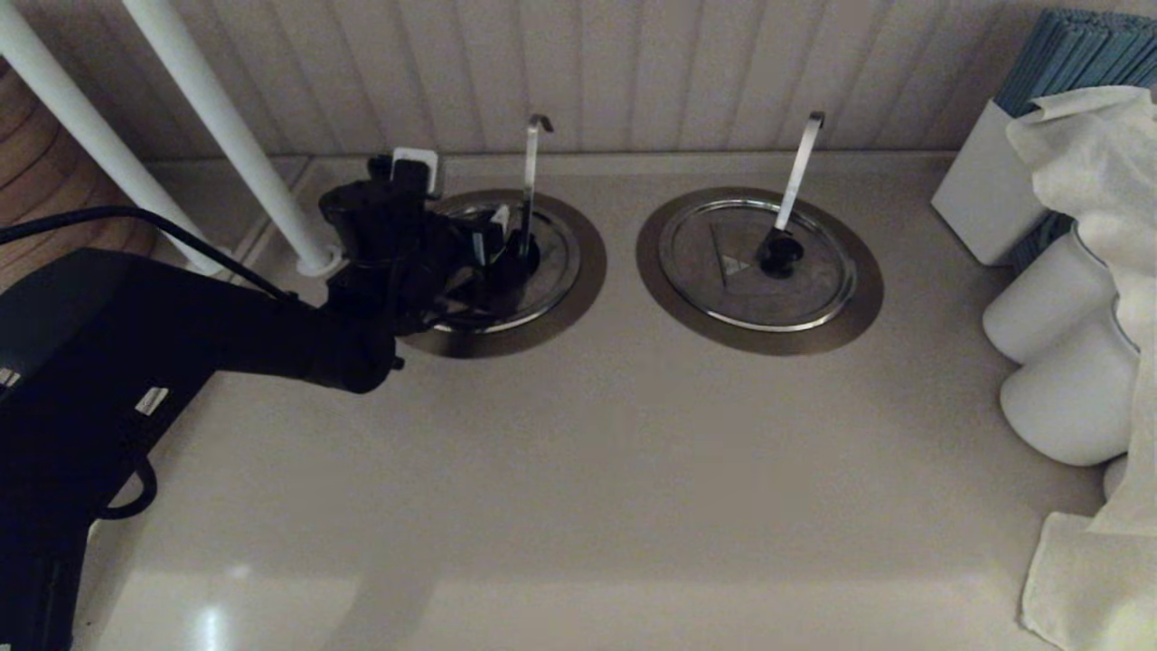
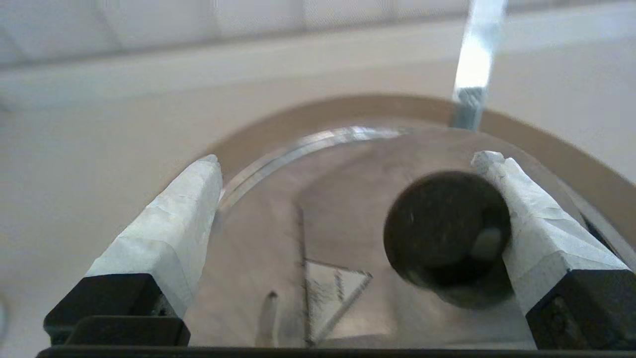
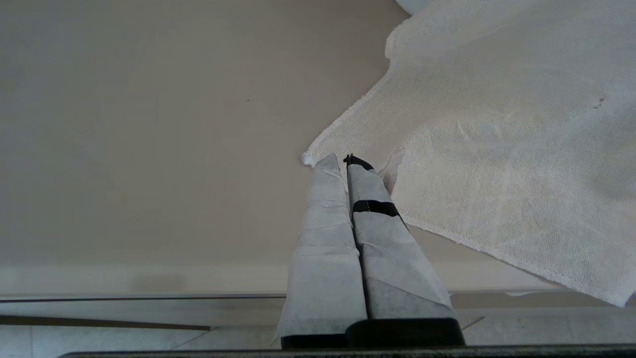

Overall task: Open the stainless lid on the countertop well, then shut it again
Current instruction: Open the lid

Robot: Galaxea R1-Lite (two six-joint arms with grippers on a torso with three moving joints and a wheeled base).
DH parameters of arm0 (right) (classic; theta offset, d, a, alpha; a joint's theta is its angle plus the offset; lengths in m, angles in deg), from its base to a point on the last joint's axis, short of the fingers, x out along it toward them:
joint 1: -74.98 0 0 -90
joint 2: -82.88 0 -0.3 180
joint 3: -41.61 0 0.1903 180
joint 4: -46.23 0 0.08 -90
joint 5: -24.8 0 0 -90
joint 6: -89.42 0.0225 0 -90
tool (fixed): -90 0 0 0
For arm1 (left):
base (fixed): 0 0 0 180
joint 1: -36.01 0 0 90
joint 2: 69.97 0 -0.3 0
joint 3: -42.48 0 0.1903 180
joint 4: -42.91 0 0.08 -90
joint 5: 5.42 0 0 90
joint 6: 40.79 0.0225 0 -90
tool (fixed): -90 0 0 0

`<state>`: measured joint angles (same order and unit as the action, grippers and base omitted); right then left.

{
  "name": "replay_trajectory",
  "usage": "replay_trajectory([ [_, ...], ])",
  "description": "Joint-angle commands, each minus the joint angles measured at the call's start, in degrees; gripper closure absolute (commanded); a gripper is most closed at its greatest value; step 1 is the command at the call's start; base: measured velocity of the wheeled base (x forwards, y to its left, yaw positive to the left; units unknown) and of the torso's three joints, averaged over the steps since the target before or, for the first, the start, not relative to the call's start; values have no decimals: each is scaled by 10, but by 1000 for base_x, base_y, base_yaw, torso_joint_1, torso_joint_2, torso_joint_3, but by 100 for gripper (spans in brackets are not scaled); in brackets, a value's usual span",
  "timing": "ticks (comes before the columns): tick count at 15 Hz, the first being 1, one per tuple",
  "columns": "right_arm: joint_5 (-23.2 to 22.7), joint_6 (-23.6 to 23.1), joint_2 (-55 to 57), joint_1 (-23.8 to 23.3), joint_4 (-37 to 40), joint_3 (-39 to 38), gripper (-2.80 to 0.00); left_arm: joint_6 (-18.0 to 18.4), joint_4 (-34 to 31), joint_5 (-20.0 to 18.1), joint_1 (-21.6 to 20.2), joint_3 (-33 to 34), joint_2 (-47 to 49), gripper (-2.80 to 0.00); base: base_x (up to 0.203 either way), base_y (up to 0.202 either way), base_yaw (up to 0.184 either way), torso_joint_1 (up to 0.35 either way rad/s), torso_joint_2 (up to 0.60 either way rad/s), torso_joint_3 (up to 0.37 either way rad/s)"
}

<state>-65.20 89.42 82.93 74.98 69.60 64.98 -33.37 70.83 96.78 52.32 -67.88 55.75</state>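
Observation:
The stainless lid (image 1: 562, 260) sits flat on the left countertop well, whose steel collar (image 1: 592, 276) rings it. A hooked ladle handle (image 1: 530, 172) rises at its far edge. My left gripper (image 1: 493, 249) hovers low over this lid. In the left wrist view the gripper (image 2: 348, 159) is open, and the black knob (image 2: 444, 228) lies between the fingers, close against one finger (image 2: 526, 219) and far from the other. The engraved triangle (image 2: 330, 293) shows on the lid (image 2: 268, 219). My right gripper (image 3: 343, 159) is shut on nothing, parked off the head view beside a white cloth (image 3: 497, 149).
A second lid (image 1: 723, 267) with knob (image 1: 779, 255) and ladle handle (image 1: 800, 172) covers the right well. White posts (image 1: 226, 136) stand at the back left. A white box (image 1: 985, 194), white jars (image 1: 1058, 362) and cloth (image 1: 1098, 163) crowd the right side.

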Motion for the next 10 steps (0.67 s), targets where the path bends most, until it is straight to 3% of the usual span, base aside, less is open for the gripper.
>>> replay_trajectory([
  [1,0,0,0,0,0,0,0,1,0,4,-6,-3,1,-280,0,0,0,0,0,0],
  [10,0,0,0,0,0,0,0,1,0,-2,-39,-14,0,-280,0,0,0,0,0,0],
])
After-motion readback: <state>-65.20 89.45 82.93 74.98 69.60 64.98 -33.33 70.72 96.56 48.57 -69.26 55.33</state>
